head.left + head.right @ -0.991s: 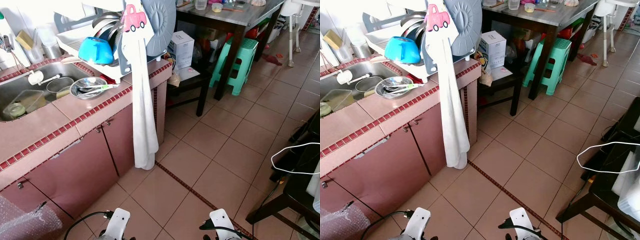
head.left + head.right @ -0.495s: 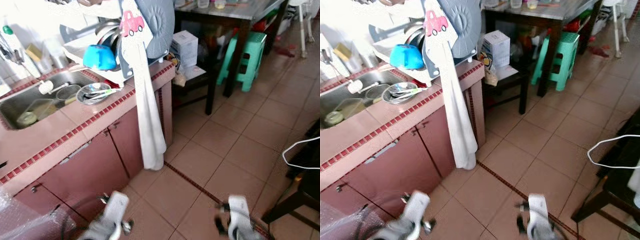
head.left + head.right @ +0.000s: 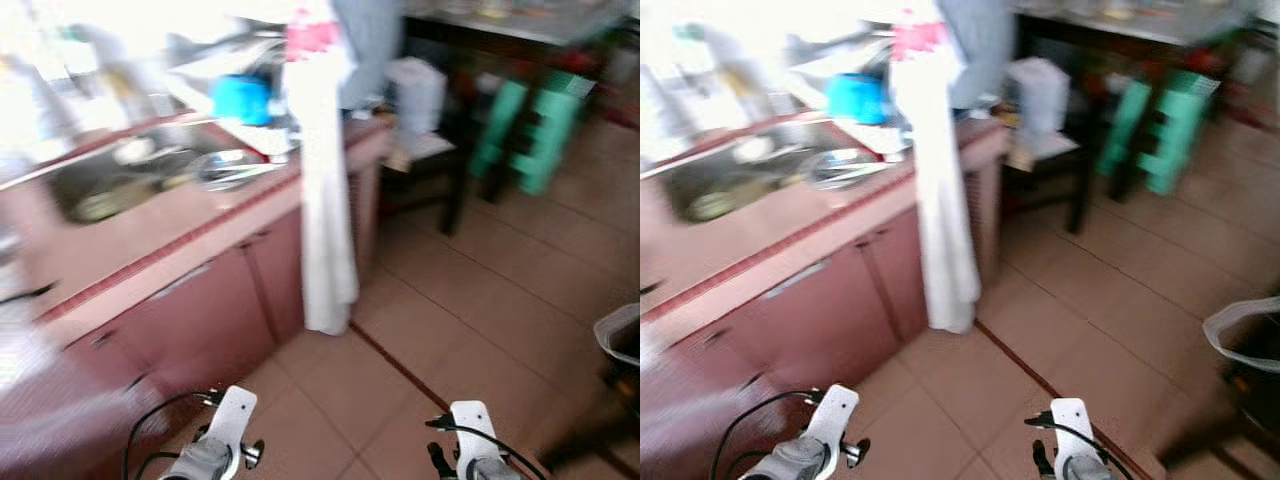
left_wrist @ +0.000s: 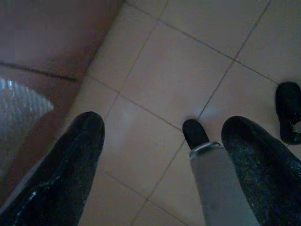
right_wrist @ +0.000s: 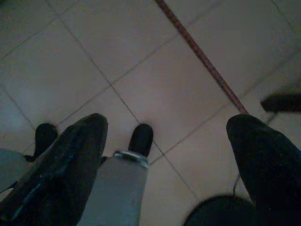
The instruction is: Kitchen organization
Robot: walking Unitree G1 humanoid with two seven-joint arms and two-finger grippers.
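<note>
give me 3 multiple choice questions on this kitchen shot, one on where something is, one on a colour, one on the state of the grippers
1. Where does the white towel hang?
A. over the counter's end, down the cabinet front
B. on the green stool
C. in the sink

2. What colour is the bowl in the dish rack?
A. red
B. blue
C. yellow

3. How are the left gripper and right gripper?
A. both shut on a cup
B. one holds the towel
C. both open, holding nothing, over the floor tiles

Answers: 1 A, the towel drapes from the counter nearly to the floor. 2 B, it reads bright blue despite the blur. 3 C, both wrist views show spread fingers above bare tiles.
</note>
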